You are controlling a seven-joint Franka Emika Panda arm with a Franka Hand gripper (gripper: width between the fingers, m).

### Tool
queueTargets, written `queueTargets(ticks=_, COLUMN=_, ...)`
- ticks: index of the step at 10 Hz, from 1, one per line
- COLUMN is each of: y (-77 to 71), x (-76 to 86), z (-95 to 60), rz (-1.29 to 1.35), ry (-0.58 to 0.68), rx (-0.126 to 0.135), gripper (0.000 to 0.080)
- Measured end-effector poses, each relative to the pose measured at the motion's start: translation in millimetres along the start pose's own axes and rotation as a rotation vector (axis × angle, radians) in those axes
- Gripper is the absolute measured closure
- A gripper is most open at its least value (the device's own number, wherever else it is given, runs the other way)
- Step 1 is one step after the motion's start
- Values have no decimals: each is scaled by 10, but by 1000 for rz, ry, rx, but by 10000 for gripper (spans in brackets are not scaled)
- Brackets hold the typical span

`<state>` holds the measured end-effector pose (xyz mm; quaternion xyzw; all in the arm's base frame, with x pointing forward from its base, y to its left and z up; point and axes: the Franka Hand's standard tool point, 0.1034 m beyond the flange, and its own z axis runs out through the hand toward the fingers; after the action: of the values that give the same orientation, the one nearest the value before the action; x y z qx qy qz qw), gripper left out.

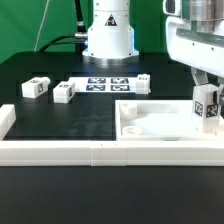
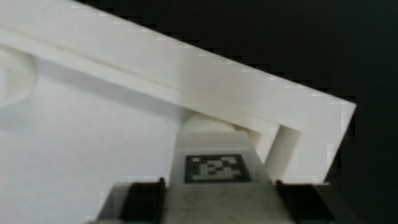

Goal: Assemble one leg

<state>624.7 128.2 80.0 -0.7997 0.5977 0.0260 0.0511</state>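
My gripper (image 1: 207,98) is at the exterior view's right, shut on a leg (image 1: 207,106), a small white block with a black-and-white tag. It holds the leg upright at the near right corner of the large white panel (image 1: 150,122). I cannot tell whether the leg touches the panel. In the wrist view the leg (image 2: 217,166) sits between the two dark fingers (image 2: 143,198) of the gripper (image 2: 221,198), above the panel (image 2: 89,130) near a corner recess (image 2: 231,128). Three more legs lie on the table: two at the left (image 1: 35,87) (image 1: 65,92) and one further back (image 1: 143,83).
The marker board (image 1: 106,83) lies in front of the robot base (image 1: 107,35). A long white border rail (image 1: 100,150) runs along the front edge, and another rail (image 1: 5,122) stands at the exterior view's left. The rail also shows in the wrist view (image 2: 196,70).
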Motion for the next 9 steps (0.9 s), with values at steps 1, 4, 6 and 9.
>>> queueTargets(ticks=1, y=1, x=1, z=1, rz=-34, ry=0, rx=0, gripper=505)
queueTargets(ticks=4, y=14, x=-30, z=-6, rz=-293, ry=-17, rx=-39, gripper=265)
queueTargets(ticks=6, y=30, x=-17, z=55, rz=-549, ry=-26, rx=-45, gripper=175)
queueTargets(ticks=9, y=22, x=21, z=63, rz=-938, ry=-32, rx=-41, gripper=151)
